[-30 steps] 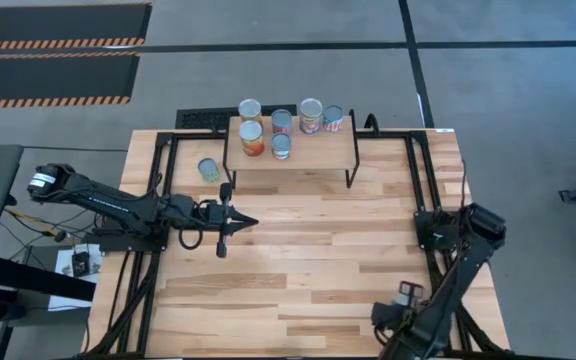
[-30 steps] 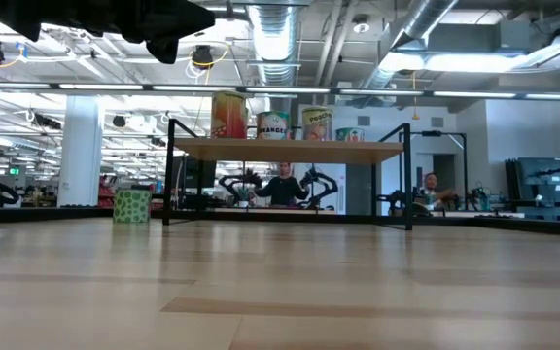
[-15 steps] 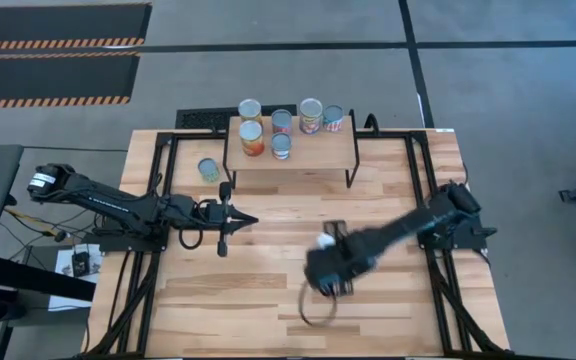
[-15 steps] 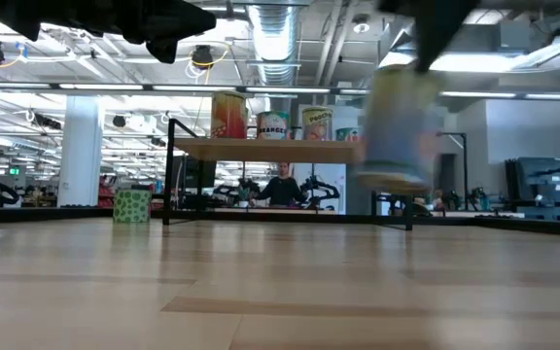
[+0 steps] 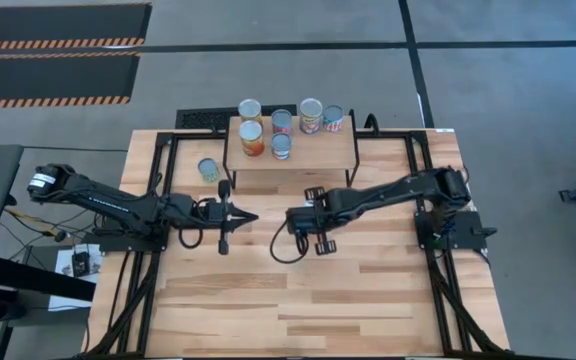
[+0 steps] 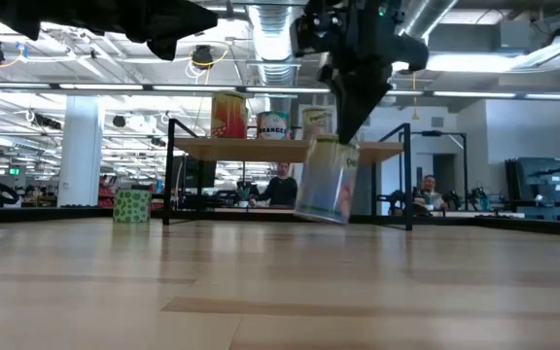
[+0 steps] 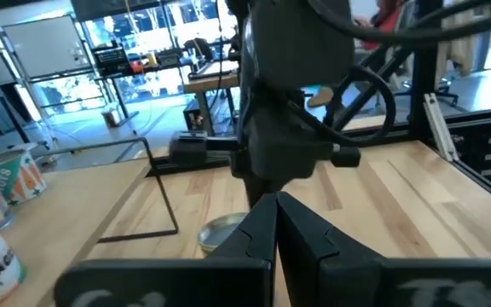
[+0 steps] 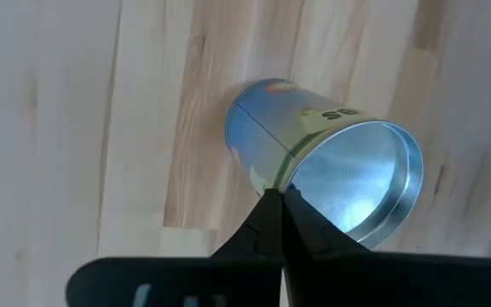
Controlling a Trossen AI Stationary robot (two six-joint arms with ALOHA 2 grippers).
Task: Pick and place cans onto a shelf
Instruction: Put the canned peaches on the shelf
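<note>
The shelf point(image 5: 290, 158) stands at the table's far middle with several cans on its top, among them an orange one point(image 5: 252, 138); it also shows in the low view point(image 6: 290, 149). A green can point(image 5: 208, 169) stands upright on the table left of the shelf. My right gripper point(image 5: 293, 220) is at the table's middle, in front of the shelf, shut on a blue-and-green can point(image 6: 327, 180). My left gripper point(image 5: 251, 217) is shut and empty, just left of the right one, above the table. My right gripper pinches the can's top rim point(image 8: 273, 181), where the label wall meets the silver top point(image 8: 356, 179), between its fingertips point(image 8: 262, 223). The fingers come from above, slanting down. The can hangs tilted below them point(image 6: 327, 180), lifted clear of the table.
Bare wooden tabletop point(image 5: 318, 300) lies on the near side of both grippers. The shelf's black legs point(image 5: 350, 178) stand just beyond the right gripper. A dark cable loop point(image 5: 280, 248) hangs by the right gripper. People show in the room beyond the table point(image 6: 282, 185).
My right arm has swung out from its folded place at the table's near right, going toward the left and far edges to the table's middle, carrying the can. The can now hangs tilted in front of the shelf.
</note>
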